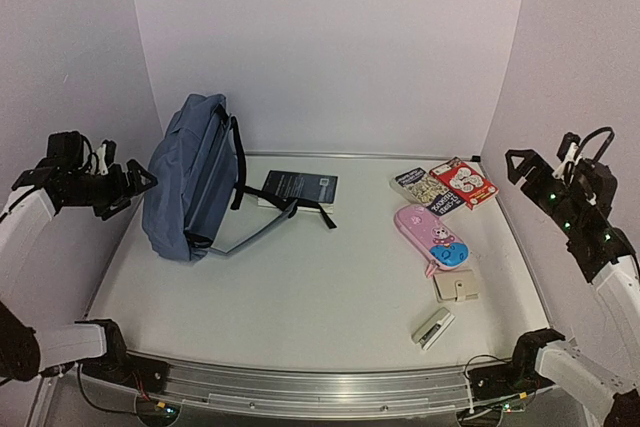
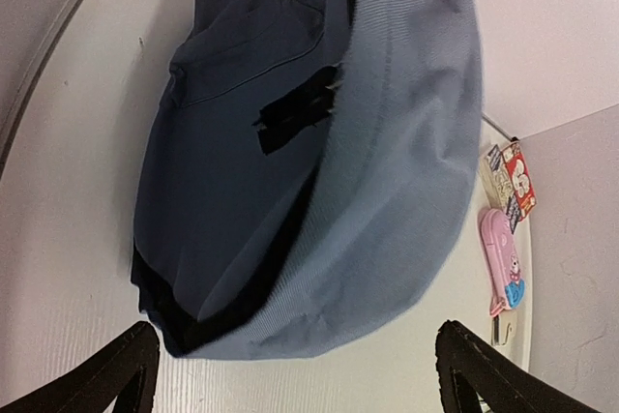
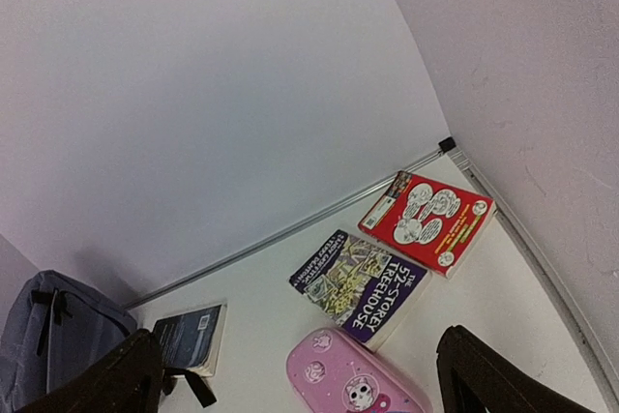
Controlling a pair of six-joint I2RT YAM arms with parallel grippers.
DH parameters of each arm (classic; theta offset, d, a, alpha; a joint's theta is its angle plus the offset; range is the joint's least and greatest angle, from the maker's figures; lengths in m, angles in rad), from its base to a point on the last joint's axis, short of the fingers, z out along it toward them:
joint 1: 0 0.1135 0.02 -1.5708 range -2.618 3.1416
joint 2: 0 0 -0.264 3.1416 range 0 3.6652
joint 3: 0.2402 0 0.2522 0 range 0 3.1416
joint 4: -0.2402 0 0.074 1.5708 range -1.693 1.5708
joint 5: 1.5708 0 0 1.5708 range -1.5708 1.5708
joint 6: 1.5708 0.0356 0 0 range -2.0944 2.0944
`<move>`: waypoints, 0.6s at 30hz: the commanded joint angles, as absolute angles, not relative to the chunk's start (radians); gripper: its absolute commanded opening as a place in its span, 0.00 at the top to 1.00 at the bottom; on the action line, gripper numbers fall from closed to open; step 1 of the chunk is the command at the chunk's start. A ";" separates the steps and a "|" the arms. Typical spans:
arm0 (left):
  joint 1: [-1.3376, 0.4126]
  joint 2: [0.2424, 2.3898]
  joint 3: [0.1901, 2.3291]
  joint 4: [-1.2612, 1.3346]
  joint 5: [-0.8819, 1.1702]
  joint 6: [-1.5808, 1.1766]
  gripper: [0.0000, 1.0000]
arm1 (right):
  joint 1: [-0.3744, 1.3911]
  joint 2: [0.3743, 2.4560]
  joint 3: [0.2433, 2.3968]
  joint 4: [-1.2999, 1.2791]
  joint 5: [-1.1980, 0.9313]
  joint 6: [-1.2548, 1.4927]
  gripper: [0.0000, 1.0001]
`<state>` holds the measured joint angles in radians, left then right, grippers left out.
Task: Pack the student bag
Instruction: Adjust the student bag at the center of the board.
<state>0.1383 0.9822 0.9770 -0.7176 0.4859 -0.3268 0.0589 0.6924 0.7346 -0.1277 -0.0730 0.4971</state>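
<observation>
At the far left of the table point(image 1: 300, 297), the student bag point(image 1: 190, 177) slumps on its side just beside the left gripper point(image 1: 138, 183), whose jaws gape wide with nothing between them; the right gripper point(image 1: 525, 169) hangs equally wide and empty by the right wall, well apart from the bag. Soft fabric may fold or slide under a one-sided pinch; I cannot tell whether the zip is open; a black strap point(image 1: 320, 215) trails over the dark book point(image 1: 305, 185), so lifting either would likely drag the other.
</observation>
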 commanded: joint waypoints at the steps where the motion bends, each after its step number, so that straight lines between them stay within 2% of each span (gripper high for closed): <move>1: 0.141 1.097 1.041 -0.626 0.521 -0.255 0.00 | 0.056 0.712 0.787 -0.133 -0.246 0.479 0.02; 3: 0.141 1.138 1.059 -0.612 0.532 -0.237 0.00 | 0.056 0.714 0.788 -0.142 -0.286 0.478 0.02; 5: 0.141 1.169 1.065 -0.599 0.537 -0.237 0.08 | 0.056 0.713 0.786 -0.150 -0.309 0.479 0.02; 7: 0.140 1.182 1.064 -0.596 0.552 -0.235 0.19 | 0.055 0.713 0.784 -0.155 -0.317 0.479 0.02; 12: 0.140 1.170 1.029 -0.569 0.611 -0.218 0.54 | 0.057 0.715 0.786 -0.160 -0.325 0.470 0.02; 18: 0.140 1.157 1.017 -0.552 0.651 -0.208 0.83 | 0.056 0.734 0.797 -0.166 -0.346 0.460 0.02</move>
